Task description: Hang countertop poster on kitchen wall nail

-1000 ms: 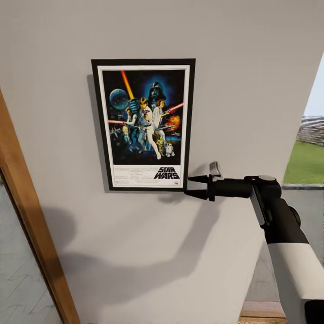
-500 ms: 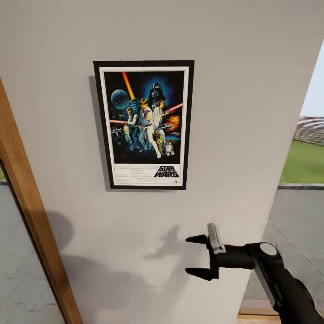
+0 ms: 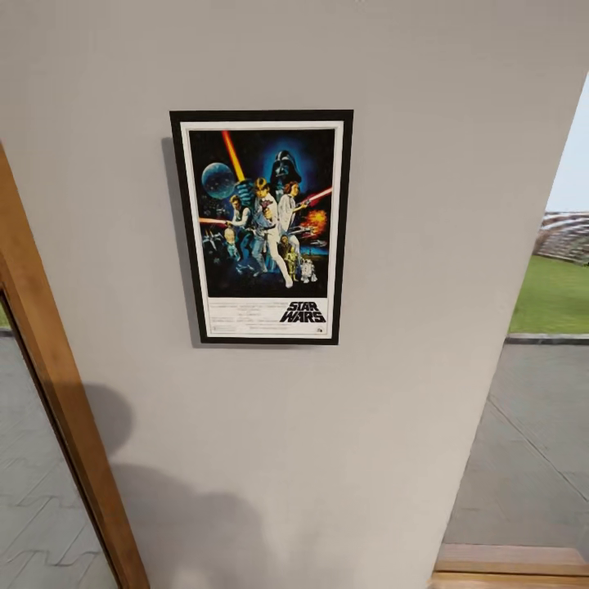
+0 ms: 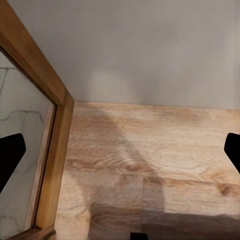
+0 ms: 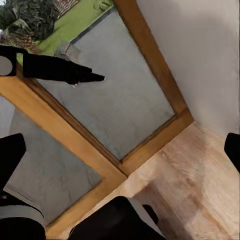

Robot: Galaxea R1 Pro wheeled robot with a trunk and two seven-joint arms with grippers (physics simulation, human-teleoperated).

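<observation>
The poster (image 3: 262,227) hangs flat against the light-grey wall (image 3: 425,123), upright and square, with no gripper touching it. The nail behind it is hidden, so I can't point to it. By the look of it, the thing is thin, stiff and light, with a black frame and white inner border. If it needed moving I'd take it by a frame edge near a lower corner and keep clear of the printed face. The bold lettering at the bottom reads "STAR WARS"; the fine print beside it is too small to read.

A wooden door frame (image 3: 57,393) runs down the left. The left gripper (image 4: 120,155) points at the wooden floor (image 4: 150,165) with jaws wide and empty. The right gripper (image 5: 120,165) is likewise spread, holding nothing.
</observation>
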